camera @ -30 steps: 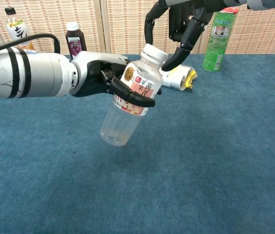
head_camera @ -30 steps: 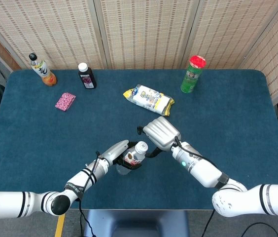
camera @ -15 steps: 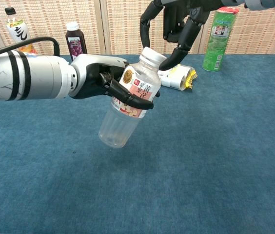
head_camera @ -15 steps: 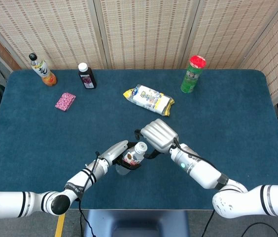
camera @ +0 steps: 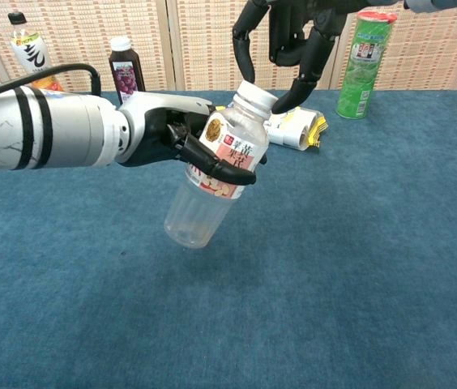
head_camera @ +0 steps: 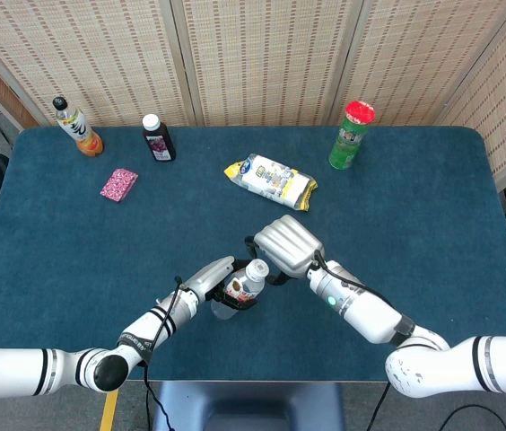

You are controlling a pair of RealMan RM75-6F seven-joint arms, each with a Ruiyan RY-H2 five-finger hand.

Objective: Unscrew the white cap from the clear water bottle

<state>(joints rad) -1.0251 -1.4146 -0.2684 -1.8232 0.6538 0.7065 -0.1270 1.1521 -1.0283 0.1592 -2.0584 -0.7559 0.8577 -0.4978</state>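
Observation:
A clear water bottle (camera: 212,174) with a pink label and a white cap (camera: 256,95) is held tilted above the blue table; its cap points up and to the right. My left hand (camera: 181,136) grips the bottle around the label. My right hand (camera: 287,40) hovers just above the cap, fingers spread and curved down; one dark fingertip (camera: 281,104) sits right beside the cap, nothing in its grasp. From the head view the bottle (head_camera: 242,285) lies between my left hand (head_camera: 213,276) and my right hand (head_camera: 284,247).
At the back of the table stand a green can with a red lid (head_camera: 352,136), a dark juice bottle (head_camera: 157,137) and an orange-labelled bottle (head_camera: 77,127). A snack packet (head_camera: 270,180) lies mid-table, a pink packet (head_camera: 118,184) to the left.
My right hand has shifted left. The bottle has moved slightly in my left hand's grip.

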